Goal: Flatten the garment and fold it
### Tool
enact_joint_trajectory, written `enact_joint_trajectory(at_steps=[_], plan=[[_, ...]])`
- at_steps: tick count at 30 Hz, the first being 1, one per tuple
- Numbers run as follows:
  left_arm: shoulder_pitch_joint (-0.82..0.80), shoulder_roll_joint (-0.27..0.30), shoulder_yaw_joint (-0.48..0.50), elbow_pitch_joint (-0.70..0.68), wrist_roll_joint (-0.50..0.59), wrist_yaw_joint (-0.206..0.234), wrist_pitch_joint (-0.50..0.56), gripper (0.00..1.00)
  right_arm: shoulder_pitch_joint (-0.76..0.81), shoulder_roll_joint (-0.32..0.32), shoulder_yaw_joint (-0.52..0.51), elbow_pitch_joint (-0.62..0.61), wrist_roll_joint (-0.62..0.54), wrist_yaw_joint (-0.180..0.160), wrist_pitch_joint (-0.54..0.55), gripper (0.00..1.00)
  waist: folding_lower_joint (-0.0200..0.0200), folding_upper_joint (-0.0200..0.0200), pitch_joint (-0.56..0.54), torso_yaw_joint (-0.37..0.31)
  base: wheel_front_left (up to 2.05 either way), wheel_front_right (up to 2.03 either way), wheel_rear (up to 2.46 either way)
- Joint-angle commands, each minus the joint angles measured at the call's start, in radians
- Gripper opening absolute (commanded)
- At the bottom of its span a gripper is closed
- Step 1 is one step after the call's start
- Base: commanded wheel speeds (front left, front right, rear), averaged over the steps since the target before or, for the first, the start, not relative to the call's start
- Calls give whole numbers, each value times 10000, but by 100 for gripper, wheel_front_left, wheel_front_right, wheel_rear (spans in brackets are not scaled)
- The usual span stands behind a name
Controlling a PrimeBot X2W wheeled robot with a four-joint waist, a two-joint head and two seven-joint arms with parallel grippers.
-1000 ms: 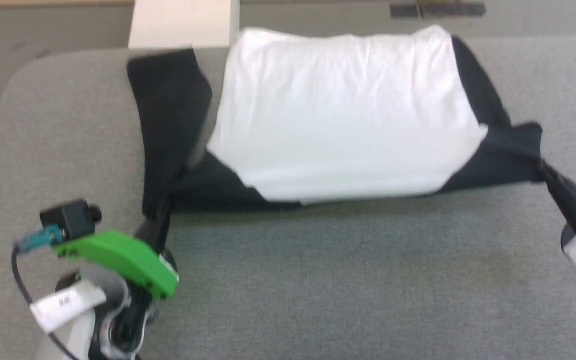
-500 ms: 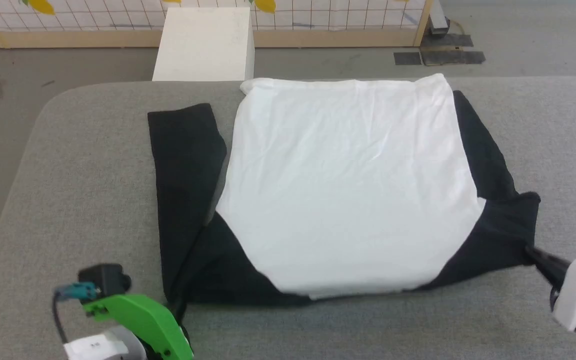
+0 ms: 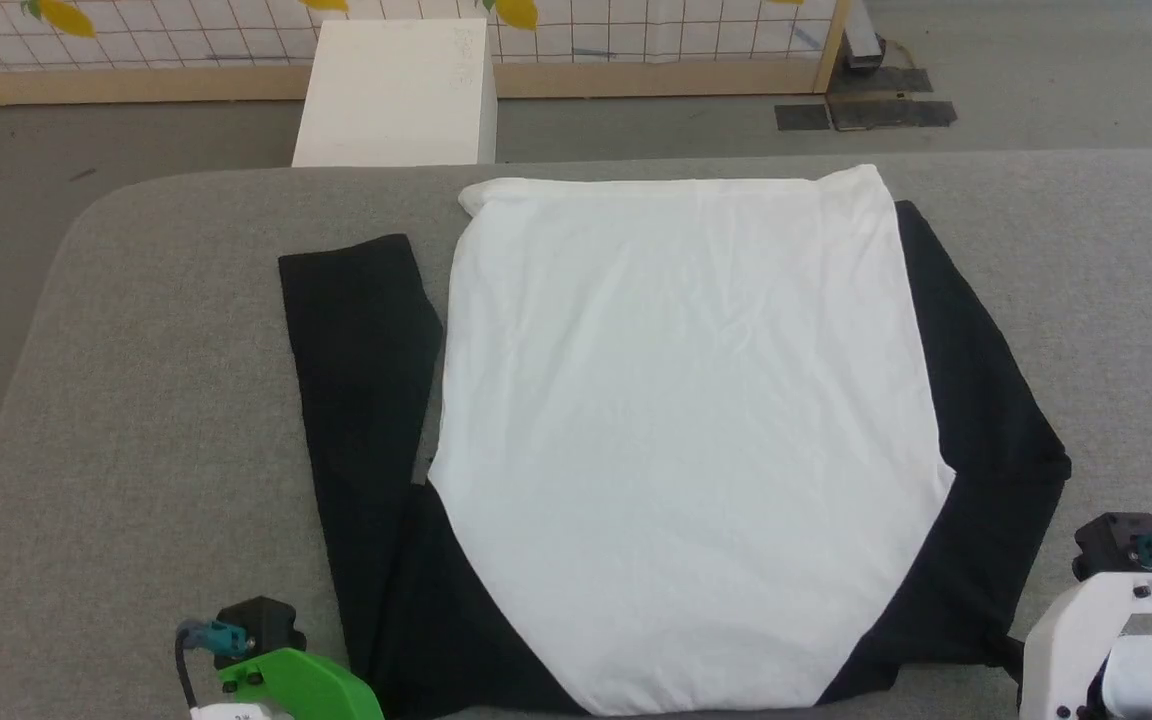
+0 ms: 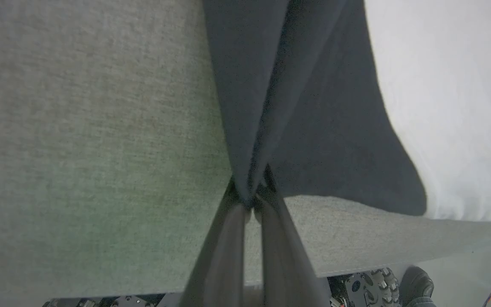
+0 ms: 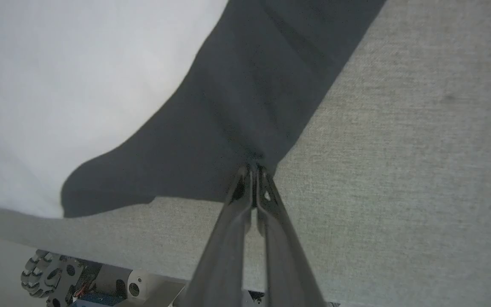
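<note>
Garment: I see the garment [image 3: 686, 430] spread out on the grey table [image 3: 166, 400]. Its white middle lies flat with a few small wrinkles. It runs from close to the far edge down to the near edge.
Left sleeve: The left sleeve [image 3: 356, 380] is black. It lies as a long strip right beside the white part, and its end points toward the far edge.
Right sleeve: The right sleeve [image 3: 976, 430] is black too. It lies against the right side of the white part, and its widest bit is toward the near right corner of the table.
Left gripper: The left gripper [image 4: 252, 200] has its two fingers pressed together on the black cloth at the near left corner of the garment, close to the table's near edge. The cloth bunches into a fold at the tips.
Right gripper: The right gripper [image 5: 254, 170] pinches the black cloth at the near right corner of the garment. Its fingers are tight together, with only the cloth between them.
Past the table: A white box [image 3: 396, 90] stands on the floor [image 3: 1036, 80] just past the far edge, toward the left. Behind it I see a fence [image 3: 636, 40] with a wooden frame.
Under the near edge: A wheel [image 4: 373, 283] of my robot peeks out.
</note>
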Motion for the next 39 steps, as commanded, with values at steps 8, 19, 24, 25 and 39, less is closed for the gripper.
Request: enact_joint_trajectory(at_steps=[8,19,24,25,39], plan=[[9,288,424,-753,-138,128,4,100,-173,4,-568,-447,624,-15,-909,100,1,0,-60,-40,0,0,0],[-538,624,2284,-2573,696,490,-2566,100,-1549,210,-2850,-1336,940,-15,-1984,100,1,0,135,-156,0,0,0],[-1351,451,2767,-2168,1279,-355,-5143,100,-3116,-344,-2768,-422,599,-15,-2908,100,1,0,683,-247,0,0,0],[-1494,454,2784,-2064,1467,-518,-5635,100,-3394,-442,-2698,-182,548,-15,-3008,100,1,0,788,-251,0,0,0],[-3070,-209,2516,-1523,3858,-1730,-8027,100,-8022,-1891,-557,3714,-738,-15,-2455,100,1,0,3411,287,0,0,0]])
